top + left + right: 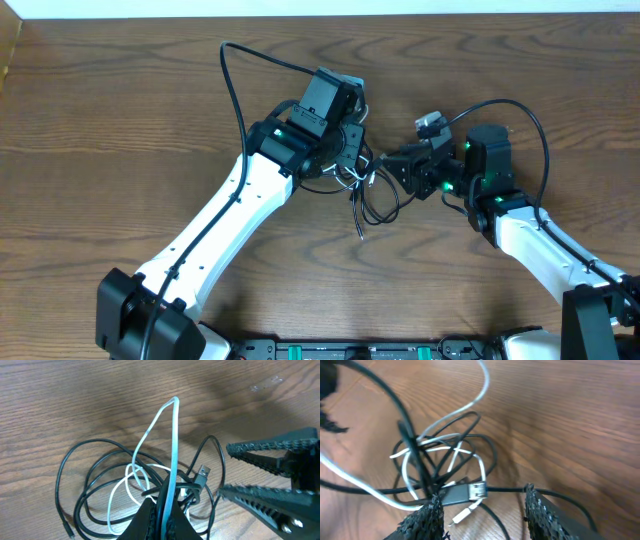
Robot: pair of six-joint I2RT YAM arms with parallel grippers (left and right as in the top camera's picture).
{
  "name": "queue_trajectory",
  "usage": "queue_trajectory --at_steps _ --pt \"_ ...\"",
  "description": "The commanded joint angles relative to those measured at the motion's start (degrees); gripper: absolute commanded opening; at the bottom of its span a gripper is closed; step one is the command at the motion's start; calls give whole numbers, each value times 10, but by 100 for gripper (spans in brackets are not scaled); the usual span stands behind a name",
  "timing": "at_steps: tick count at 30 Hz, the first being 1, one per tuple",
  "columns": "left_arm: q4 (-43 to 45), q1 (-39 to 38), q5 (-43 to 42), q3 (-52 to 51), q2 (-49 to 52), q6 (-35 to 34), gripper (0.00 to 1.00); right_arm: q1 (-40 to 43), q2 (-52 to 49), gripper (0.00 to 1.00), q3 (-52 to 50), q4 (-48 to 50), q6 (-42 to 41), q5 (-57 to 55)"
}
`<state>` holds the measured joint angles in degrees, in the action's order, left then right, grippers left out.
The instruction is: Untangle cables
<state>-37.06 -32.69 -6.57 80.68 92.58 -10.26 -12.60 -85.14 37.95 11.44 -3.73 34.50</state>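
Left end effector [160, 519] pinches white cord [175, 435]; right end effector [482, 517] gapes, empty; pulling may cinch black cord [457, 494] tangle.

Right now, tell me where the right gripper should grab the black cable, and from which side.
Probably the black cable at its flat plug, from above. That rigid end lies on the table at the tangle's edge, between the jaws of the open right gripper.

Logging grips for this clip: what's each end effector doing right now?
Left end effector: shut on the white cord.
Right end effector: open, holding nothing.
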Motion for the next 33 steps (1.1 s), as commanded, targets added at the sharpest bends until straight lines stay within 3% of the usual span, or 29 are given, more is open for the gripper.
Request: queue_trajectory --at_steps 1,17,28,30,33 --pt "1 1 -37 -2 -2 2 8 3 -4 50 5 -1 -21 -38" --pt "47 1 -203 -2 -2 -2 8 3 -4 51 5 -1 -24 -38" --pt "65 1 -194 -2 -2 -9 8 3 -4 51 5 -5 -24 -38" --pt "65 1 -180 -2 -2 -9 8 3 -4 43 5 -4 -24 -42" --pt "54 1 -134 -2 -2 -9 8 14 5 42 5 21 -44 -5"
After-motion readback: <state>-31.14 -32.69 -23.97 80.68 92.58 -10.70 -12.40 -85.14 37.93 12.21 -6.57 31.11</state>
